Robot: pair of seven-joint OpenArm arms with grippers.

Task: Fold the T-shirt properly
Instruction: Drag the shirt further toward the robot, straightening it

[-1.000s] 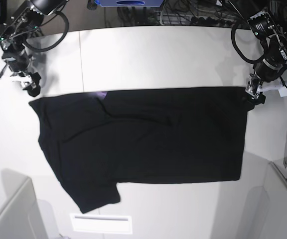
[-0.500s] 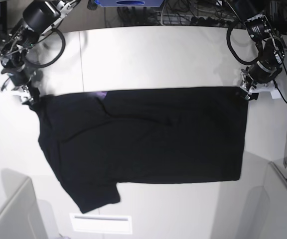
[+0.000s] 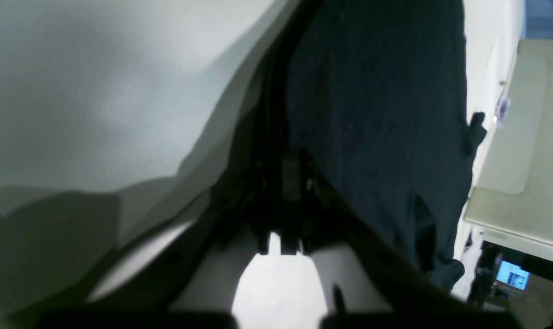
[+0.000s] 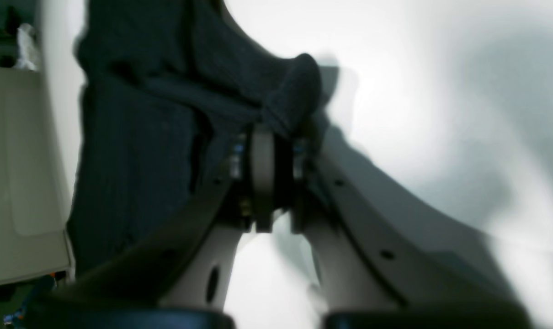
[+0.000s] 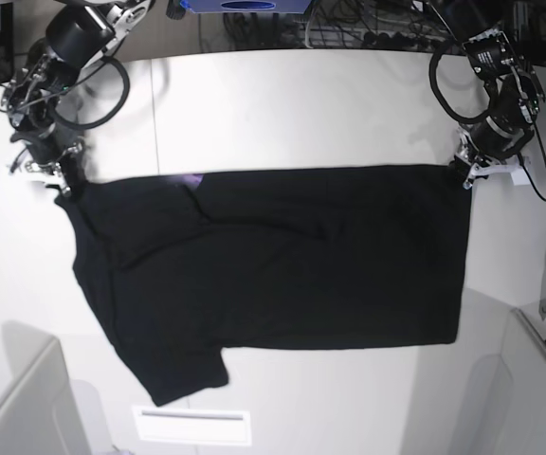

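Two grippers: both down at the far edge of the T-shirt [image 5: 282, 256], one at each far corner.
Left gripper [image 5: 463, 178]: jaws drawn together and pinching the shirt's corner on the base view's right; in the left wrist view the dark cloth runs straight into the closed fingertips [image 3: 291, 173].
Right gripper [image 5: 63, 185]: jaws together too, clamped on the shirt's opposite far corner, at the sleeve end; the right wrist view shows a bunched fold of black fabric [image 4: 290, 100] humped over the closed fingers [image 4: 258, 160].
T-shirt position: spread flat across the middle of the white table [image 5: 282, 104], plain black side up, long axis running side to side, one sleeve [image 5: 183, 374] sticking out toward the near edge.
Purple sliver [image 5: 191, 180]: a small flash of purple peeks out near the far edge, by a crease in the cloth.
Hard to make out: both wrist views are blurred and dim, so exactly how much cloth sits between each pair of fingertips is unclear; the gripper tips in the base view are tiny and merge with the black fabric.
Cut off: grey bins at the near left [image 5: 17, 408] and near right [image 5: 538, 379] corners are only partly in view, contents not visible.
White label [image 5: 192, 425]: a pale rectangle lies on the table just beyond the sleeve, apart from the shirt.
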